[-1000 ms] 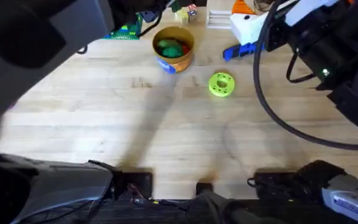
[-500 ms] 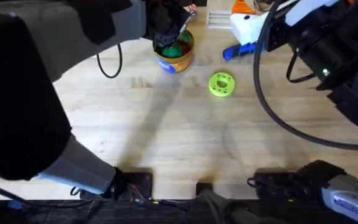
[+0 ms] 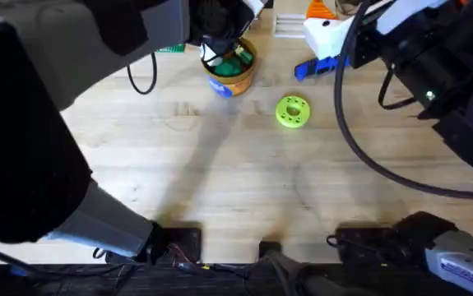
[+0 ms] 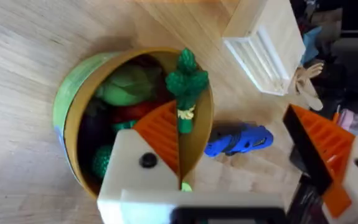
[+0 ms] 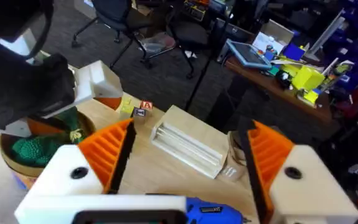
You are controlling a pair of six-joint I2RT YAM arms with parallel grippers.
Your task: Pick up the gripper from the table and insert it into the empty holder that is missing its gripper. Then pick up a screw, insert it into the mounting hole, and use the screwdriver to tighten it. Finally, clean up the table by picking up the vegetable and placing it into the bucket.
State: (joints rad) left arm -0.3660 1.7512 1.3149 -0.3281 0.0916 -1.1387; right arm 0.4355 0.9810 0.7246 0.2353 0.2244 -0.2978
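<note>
The left arm reaches from the counter's (image 3: 220,189) near left corner to its far edge, where the left fingers (image 4: 253,162) hang spread wide over the bucket (image 3: 230,67), with nothing between them. In the left wrist view one orange pad sits just over the bucket's rim (image 4: 73,112), and a green leafy vegetable (image 4: 185,87) stands upright against the inside wall beside it, on top of other green and red pieces. The blue screwdriver (image 3: 316,67) lies on the counter to the right of the bucket, near the far edge, and the green round disc (image 3: 293,112) rests nearer the middle, apart from both. The right fingers (image 5: 185,155) are also spread and empty, held above the screwdriver (image 5: 207,211) at the far right of the counter, with a pale slatted wooden block (image 5: 188,143) beyond them.
</note>
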